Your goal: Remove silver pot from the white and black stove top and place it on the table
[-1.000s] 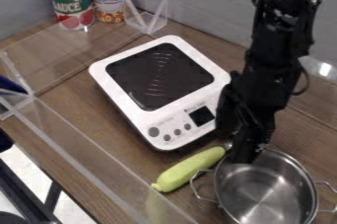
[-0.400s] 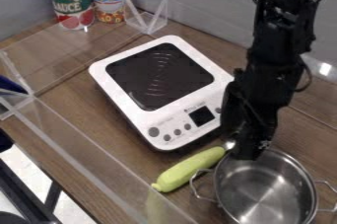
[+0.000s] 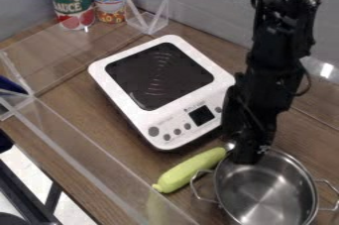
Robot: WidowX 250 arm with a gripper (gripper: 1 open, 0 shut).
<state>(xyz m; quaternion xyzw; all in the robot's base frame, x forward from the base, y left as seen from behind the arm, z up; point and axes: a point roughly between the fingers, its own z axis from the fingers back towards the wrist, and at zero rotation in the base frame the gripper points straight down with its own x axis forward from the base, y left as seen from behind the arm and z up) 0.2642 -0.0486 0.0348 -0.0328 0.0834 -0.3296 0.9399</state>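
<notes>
My pincer points straight down at the stove-side rim of the silver pot, its jaws spread wide and clamped on nothing that I can make out. The silver pot stands upright on the table, off the stove top and near its button edge. The black cooking square is bare. A yellow-green vegetable lies just beside the pot.
</notes>
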